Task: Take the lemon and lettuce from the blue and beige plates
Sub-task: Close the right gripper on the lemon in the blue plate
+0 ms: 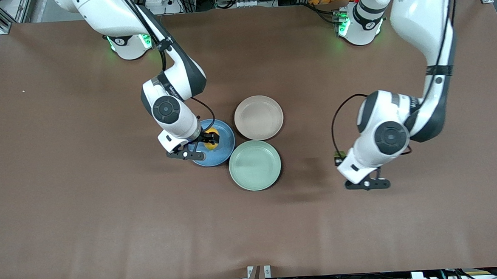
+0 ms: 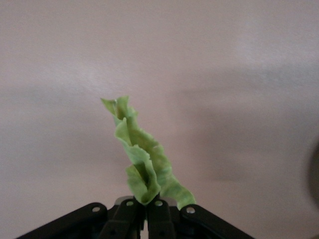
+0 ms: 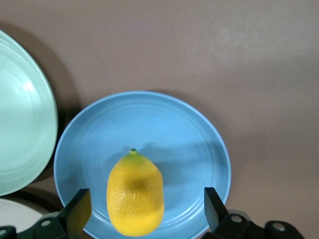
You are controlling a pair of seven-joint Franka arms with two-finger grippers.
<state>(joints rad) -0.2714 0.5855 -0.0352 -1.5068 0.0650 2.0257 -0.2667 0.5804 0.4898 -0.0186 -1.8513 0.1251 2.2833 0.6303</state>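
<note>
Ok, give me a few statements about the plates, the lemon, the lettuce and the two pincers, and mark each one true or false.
1. The lemon lies on the blue plate. True.
2. The left pincer is open and holds nothing. False: it is shut on the lettuce.
3. The right pincer is open, its fingers on either side of the lemon. True.
4. The lettuce lies on the beige plate. False: that plate holds nothing.

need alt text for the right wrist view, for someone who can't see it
A yellow lemon lies on a blue plate, framed between the open fingers of the right gripper, which touch nothing. The plate sits on a brown table, with the edge of a mint-green plate beside it.
</note>
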